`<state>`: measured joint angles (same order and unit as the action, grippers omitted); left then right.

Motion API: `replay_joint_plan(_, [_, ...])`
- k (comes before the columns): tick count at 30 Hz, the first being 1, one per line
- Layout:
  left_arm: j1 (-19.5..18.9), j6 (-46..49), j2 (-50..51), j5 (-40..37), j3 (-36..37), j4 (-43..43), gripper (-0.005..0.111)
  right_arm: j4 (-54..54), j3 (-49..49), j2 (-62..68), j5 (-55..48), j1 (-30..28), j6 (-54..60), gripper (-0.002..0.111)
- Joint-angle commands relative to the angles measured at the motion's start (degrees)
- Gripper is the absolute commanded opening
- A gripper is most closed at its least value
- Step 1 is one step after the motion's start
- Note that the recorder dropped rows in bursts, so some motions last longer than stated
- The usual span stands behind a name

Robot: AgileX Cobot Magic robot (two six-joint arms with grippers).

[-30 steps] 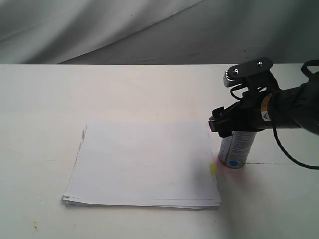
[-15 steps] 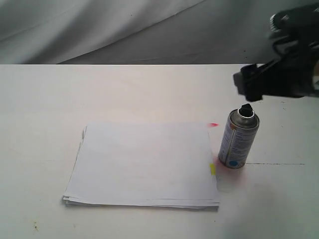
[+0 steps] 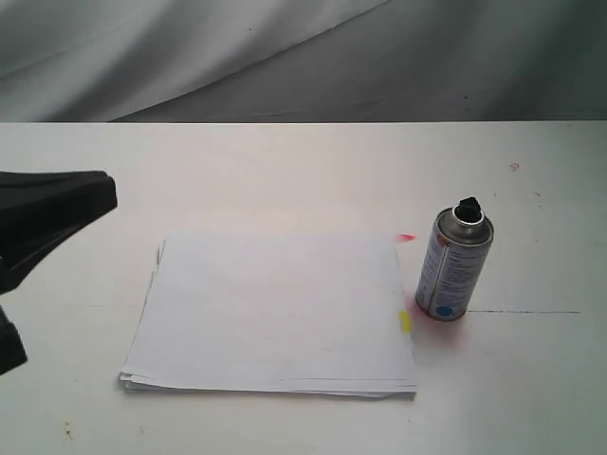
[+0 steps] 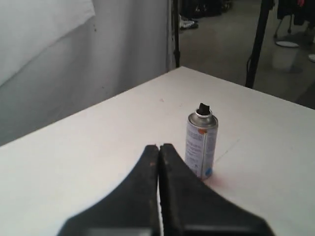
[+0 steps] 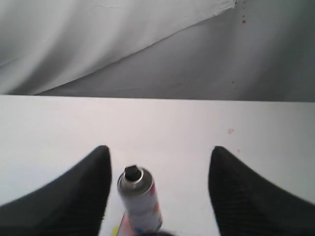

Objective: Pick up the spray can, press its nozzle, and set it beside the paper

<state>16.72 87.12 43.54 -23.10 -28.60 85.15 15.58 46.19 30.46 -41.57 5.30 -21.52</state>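
The can (image 3: 453, 270) is seen standing upright on the white table (image 3: 285, 161), right of centre in the exterior view. It is set just beside the right edge of the paper (image 3: 275, 313), with a thin gap left between them. Its black nozzle (image 3: 468, 207) is seated in the shiny rim on top, and a blue dot is shown low on the label.

The paper is laid flat in the lower middle of the frame, with its sheets slightly fanned at the lower left corner. A yellow mark (image 3: 404, 322) is seen on its right edge and a pink mark (image 3: 407, 238) by its upper right corner. A faint pink tint is seen on the table around the can's base.

The left gripper (image 4: 159, 149) is shown with its fingers pressed together and nothing between them, well apart from the can. At the left edge of the exterior frame a dark, blurred part of the left arm (image 3: 47, 213) is seen.

The right gripper (image 5: 160, 150) is spread wide and empty; the can is framed between its fingers but touched by neither.

A grey cloth (image 3: 285, 57) is hung behind the table.
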Motion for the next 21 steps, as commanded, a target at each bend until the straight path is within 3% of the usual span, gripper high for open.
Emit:
replay_joint_plan(1, [1.25, 15.84, -1.56, 1.34, 0.59, 14.79, 0.000, -13.41, -0.04, -8.66, -10.33, -0.06, 9.42, 0.009])
replay_joint_plan(3, [1.25, 21.46, -1.56, -2.91, 1.29, 14.79, 0.000, -19.85, -0.04, -12.46, -8.99, -0.06, 15.63, 0.000])
replay_joint_plan(8, [1.25, 23.02, -1.42, -2.43, 6.50, 14.79, 0.000, -29.76, -2.44, -17.35, -5.04, -0.06, 29.31, 0.000])
replay_joint_plan(10, [1.25, 23.87, -1.42, -2.43, 8.36, 14.79, 0.000, -39.12, -10.00, -18.57, 5.60, -0.06, 41.11, 0.000])
replay_joint_plan(13, [1.25, 23.87, -1.42, -2.55, 8.55, 14.79, 0.000, -44.27, -18.34, -18.57, 16.94, -0.06, 49.50, 0.000])
replay_joint_plan(17, [1.25, 23.87, -1.42, -2.55, 8.55, 14.79, 0.000, -48.99, -32.14, -18.57, 36.79, -0.06, 51.56, 0.000])
replay_joint_plan(21, [1.25, 23.87, -1.42, -2.45, 8.55, 14.79, 0.000, -48.99, -36.38, -18.57, 38.56, -0.06, 51.56, 0.000])
